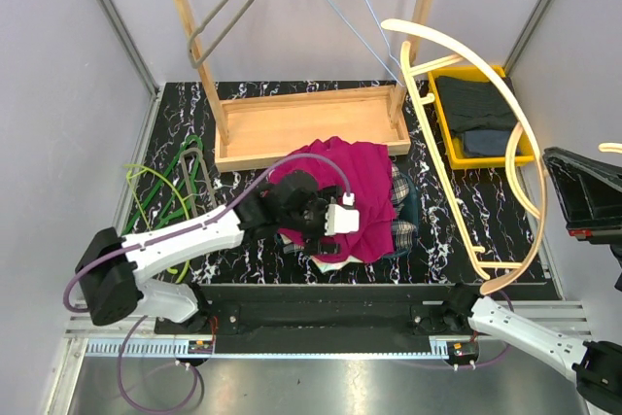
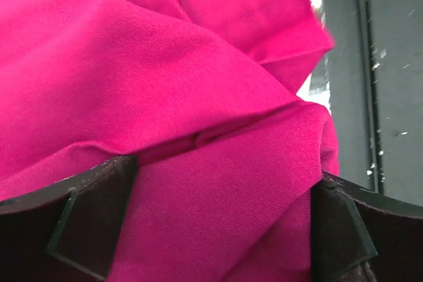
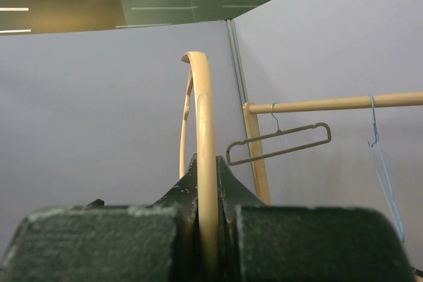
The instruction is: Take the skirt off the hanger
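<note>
Skirt (image 1: 364, 182): soft, limp, light; best pinched at a thick fold. Left tool (image 2: 218, 226) spread wide; right tool (image 3: 208, 229) clamped on hanger (image 3: 205, 130).

A robotics lab test cell: grey partition panels (image 1: 58, 94) wall both sides, arm bases (image 1: 180, 303) are bolted to a metal rail (image 1: 321, 349) along the bottom edge, and strip ceiling lights (image 3: 14, 10) (upper left, right wrist view) show above the partitions.
</note>
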Robot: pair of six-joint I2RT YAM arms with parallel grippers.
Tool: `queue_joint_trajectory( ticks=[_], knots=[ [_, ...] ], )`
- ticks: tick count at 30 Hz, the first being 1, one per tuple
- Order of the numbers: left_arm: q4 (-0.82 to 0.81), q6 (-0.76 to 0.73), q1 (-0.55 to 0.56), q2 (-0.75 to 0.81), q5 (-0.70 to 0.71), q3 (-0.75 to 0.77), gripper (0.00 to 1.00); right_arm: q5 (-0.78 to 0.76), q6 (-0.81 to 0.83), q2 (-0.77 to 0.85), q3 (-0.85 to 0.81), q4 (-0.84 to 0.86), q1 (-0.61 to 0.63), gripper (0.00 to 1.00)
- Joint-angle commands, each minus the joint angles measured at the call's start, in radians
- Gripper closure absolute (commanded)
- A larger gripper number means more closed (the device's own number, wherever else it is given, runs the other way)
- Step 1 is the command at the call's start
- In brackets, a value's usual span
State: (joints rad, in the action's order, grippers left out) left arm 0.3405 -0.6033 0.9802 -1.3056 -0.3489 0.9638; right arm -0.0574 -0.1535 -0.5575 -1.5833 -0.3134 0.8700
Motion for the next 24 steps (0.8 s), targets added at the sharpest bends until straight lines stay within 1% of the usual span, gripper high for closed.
queue_joint_trajectory(
  ticks=[1,4,6,7,8,9,10,11,13,14,16,17,20,21,23,24],
  knots=[
    [-0.119,0.030,0.005,-0.041,0.145,-0.033,0.01,0.037,-0.023,-0.024,-0.001,0.027,0.003,1.00],
    [-0.140,0.045,0.005,-0.050,0.191,-0.011,0.01,0.044,-0.026,-0.035,-0.001,0.017,0.003,1.00],
    [-0.101,0.056,0.002,-0.054,0.195,0.080,0.01,0.039,-0.020,-0.048,-0.012,-0.013,0.003,1.00],
    [-0.050,0.057,0.002,-0.050,0.191,0.122,0.01,0.030,-0.015,-0.054,-0.029,-0.027,0.003,1.00],
    [-0.023,0.066,-0.001,-0.037,0.185,0.209,0.01,0.027,-0.009,-0.061,-0.036,-0.038,0.003,1.00],
    [0.009,0.072,-0.003,-0.029,0.171,0.255,0.01,0.021,0.000,-0.077,-0.044,-0.061,0.003,1.00],
    [0.070,0.076,-0.003,-0.015,0.144,0.306,0.01,0.016,0.008,-0.088,-0.062,-0.073,0.003,1.00],
    [0.089,0.092,-0.003,0.015,0.136,0.397,0.01,0.011,0.009,-0.097,-0.073,-0.087,0.003,1.00],
    [0.133,0.117,-0.003,0.055,0.105,0.475,0.01,0.005,0.017,-0.137,-0.090,-0.115,0.003,1.00],
    [0.135,0.135,-0.003,0.104,0.100,0.521,0.01,0.005,0.017,-0.150,-0.095,-0.122,0.004,1.00],
    [0.143,0.155,-0.003,0.161,0.090,0.533,0.01,0.007,0.015,-0.185,-0.102,-0.127,0.003,1.00],
    [0.144,0.157,-0.002,0.222,0.096,0.532,0.01,0.005,0.017,-0.205,-0.104,-0.124,0.003,1.00],
    [0.184,0.158,-0.002,0.325,0.146,0.507,0.01,0.002,0.022,-0.257,-0.122,-0.113,0.003,1.00],
    [0.225,0.143,-0.002,0.344,0.160,0.500,0.01,0.001,0.025,-0.271,-0.138,-0.115,0.003,1.00],
    [0.256,0.105,-0.002,0.402,0.163,0.466,0.01,0.013,0.022,-0.315,-0.152,-0.105,0.003,1.00],
    [0.264,0.079,-0.002,0.419,0.218,0.458,0.01,0.027,0.020,-0.332,-0.171,-0.105,0.003,1.00]
  ],
)
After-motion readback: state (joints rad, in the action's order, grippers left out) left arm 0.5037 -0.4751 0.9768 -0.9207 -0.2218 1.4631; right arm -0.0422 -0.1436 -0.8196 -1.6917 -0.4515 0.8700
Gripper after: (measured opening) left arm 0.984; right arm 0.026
